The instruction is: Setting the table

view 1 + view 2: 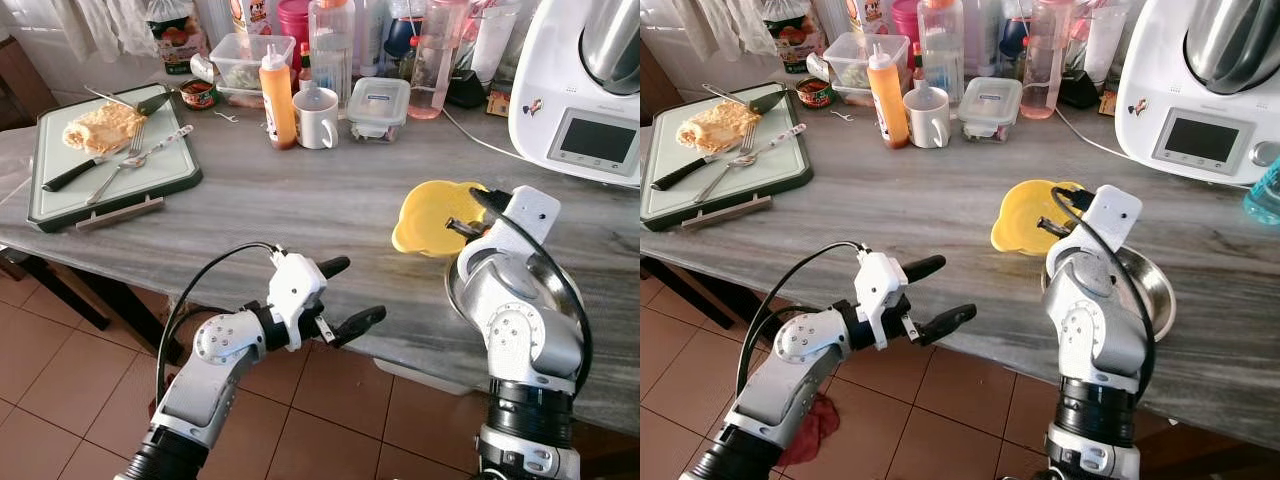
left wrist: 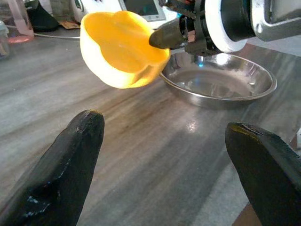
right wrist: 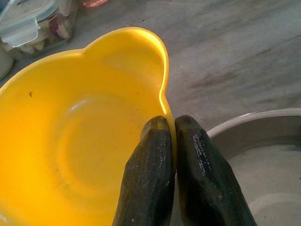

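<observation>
**Yellow bowl pinched at rim, held over counter beside steel bowl**

Head cam: the right gripper (image 1: 1055,226) held a glossy yellow plastic bowl (image 1: 1025,215) w/ lobed handles, tilted, above the grey wood-grain counter (image 1: 900,200). A shiny round steel bowl (image 1: 1152,285) sat just beside it, near the counter's front edge. The left gripper (image 1: 937,295) hovered at that edge, fingers spread wide, holding nothing. Bare counter lay between the bowls and the green cutting board (image 1: 760,170) at far left; bottles, a white mug (image 1: 927,117) and a white kitchen machine (image 1: 1200,90) lined the back.

L wrist cam: two matte black fingertips (image 2: 70,165) stood well apart; beyond them the yellow bowl hung tilted, off the surface, w/ the steel bowl (image 2: 221,84) behind it.

R wrist cam: the fingers (image 3: 148,179) were pressed together on the yellow bowl's thin rim, one inside, one outside; steel bowl's rim (image 3: 249,117) close alongside.
</observation>
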`<state>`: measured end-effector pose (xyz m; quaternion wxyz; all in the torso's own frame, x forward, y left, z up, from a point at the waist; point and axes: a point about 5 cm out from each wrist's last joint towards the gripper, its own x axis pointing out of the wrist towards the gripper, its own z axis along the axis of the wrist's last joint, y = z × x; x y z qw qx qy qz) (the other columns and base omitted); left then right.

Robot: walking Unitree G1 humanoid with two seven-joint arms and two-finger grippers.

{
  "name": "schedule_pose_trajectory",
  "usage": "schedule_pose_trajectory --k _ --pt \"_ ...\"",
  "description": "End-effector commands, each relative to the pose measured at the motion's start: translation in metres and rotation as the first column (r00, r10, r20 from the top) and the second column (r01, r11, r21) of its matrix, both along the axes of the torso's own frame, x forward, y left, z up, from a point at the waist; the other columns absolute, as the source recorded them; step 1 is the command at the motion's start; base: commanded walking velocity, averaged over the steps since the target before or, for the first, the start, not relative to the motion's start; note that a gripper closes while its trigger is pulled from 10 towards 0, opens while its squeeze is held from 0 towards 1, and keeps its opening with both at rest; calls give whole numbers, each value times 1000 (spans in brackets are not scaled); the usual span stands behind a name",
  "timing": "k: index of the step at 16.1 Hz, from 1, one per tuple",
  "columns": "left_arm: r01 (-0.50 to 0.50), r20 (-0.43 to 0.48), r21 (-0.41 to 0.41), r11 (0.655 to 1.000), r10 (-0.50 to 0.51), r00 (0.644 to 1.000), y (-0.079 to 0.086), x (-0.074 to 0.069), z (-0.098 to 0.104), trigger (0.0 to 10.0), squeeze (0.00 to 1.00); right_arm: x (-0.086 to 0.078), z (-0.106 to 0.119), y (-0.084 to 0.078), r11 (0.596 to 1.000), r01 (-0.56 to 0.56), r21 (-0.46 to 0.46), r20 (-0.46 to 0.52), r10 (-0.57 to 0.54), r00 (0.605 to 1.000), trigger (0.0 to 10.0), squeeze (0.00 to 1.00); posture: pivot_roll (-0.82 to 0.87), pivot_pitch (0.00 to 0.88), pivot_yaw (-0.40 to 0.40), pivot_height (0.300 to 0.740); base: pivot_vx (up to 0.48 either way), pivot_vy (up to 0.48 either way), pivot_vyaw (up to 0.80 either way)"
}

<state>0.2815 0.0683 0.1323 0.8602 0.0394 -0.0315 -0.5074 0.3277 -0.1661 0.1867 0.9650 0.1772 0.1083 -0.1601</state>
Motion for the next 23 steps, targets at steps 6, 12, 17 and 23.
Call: schedule_pose_trajectory --k 6,12,17,23 --pt "34 -12 26 999 -34 999 -3 -6 -3 10000 0 4 -4 3 994 -5 105 -45 10 999 10000 0 -27 144 33 740 0 0 0" --pt "44 -21 38 998 -43 999 -2 -8 -5 10000 0 11 -4 8 988 4 157 -63 6 998 10000 0 -23 149 35 740 0 0 0" --pt "51 -30 45 998 -50 998 -3 -9 -6 10000 0 12 -8 12 982 11 188 -97 7 995 10000 0 -25 152 34 740 0 0 0" --pt "55 -38 46 997 -53 998 -4 -10 -7 10000 0 12 -10 10 982 29 186 -114 -8 993 10000 1000 -27 153 33 740 0 0 0"
